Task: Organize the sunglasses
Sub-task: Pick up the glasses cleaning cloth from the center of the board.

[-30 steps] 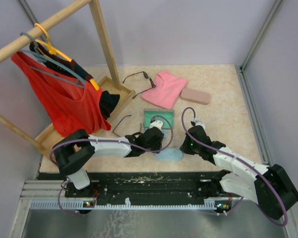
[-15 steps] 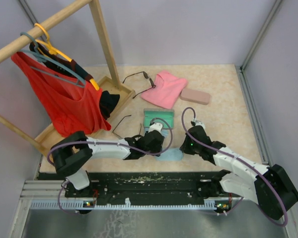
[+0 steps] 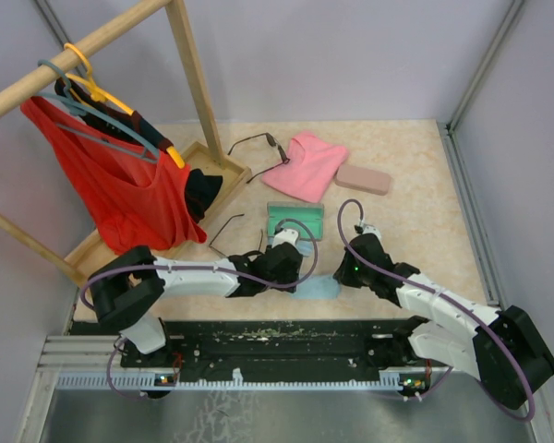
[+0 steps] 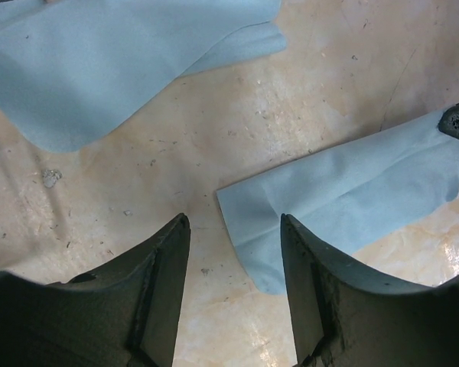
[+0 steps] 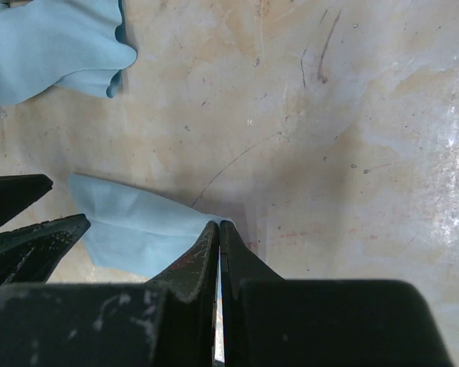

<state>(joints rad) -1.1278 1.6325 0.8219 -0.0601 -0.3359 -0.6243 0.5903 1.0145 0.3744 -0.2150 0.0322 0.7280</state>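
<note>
Change since the earlier frame: the left arm (image 3: 198, 274) has drawn back slightly toward the near edge and its jaws have widened. The right arm (image 3: 434, 305) and every loose item lie as before.

Table (image 3: 415, 231): one, pale and marbled.

Wooden rack (image 3: 189, 74): one, at the far left. It carries one red garment (image 3: 120, 194) and at least two hangers (image 3: 102, 92); an exact hanger count cannot be made.

Arms: two, both reaching toward the middle of the near edge.

Pink cloth (image 3: 309, 164): one, crumpled, at the far centre.

Light-blue cloths: two. One light-blue cloth (image 3: 319, 289) (image 4: 352, 199) (image 5: 138, 225) lies flat between the two grippers. The second (image 3: 294, 221) (image 4: 99, 61) (image 5: 53, 46) lies over the green case.

Cases: two. The green case (image 3: 295, 205) sits just beyond the left gripper, only its rim showing. The pink case (image 3: 364, 179) lies closed, to the right of the pink cloth.

Sunglasses: two pairs, both on the table and apart from either gripper. One pair of sunglasses (image 3: 257, 146) lies between the rack's base and the pink cloth, just beside the cloth. The other pair of sunglasses (image 3: 226, 229) lies beside the red garment's hem, left of the green case and just beyond the left arm.

Left gripper (image 3: 291, 275) (image 4: 234, 222): fingers apart, holding nothing, with a corner of the near cloth lying between the tips.

Right gripper (image 3: 342, 273) (image 5: 219, 225): fingers together, tips at the opposite corner of the same cloth. Whether cloth is pinched between them cannot be told.
</note>
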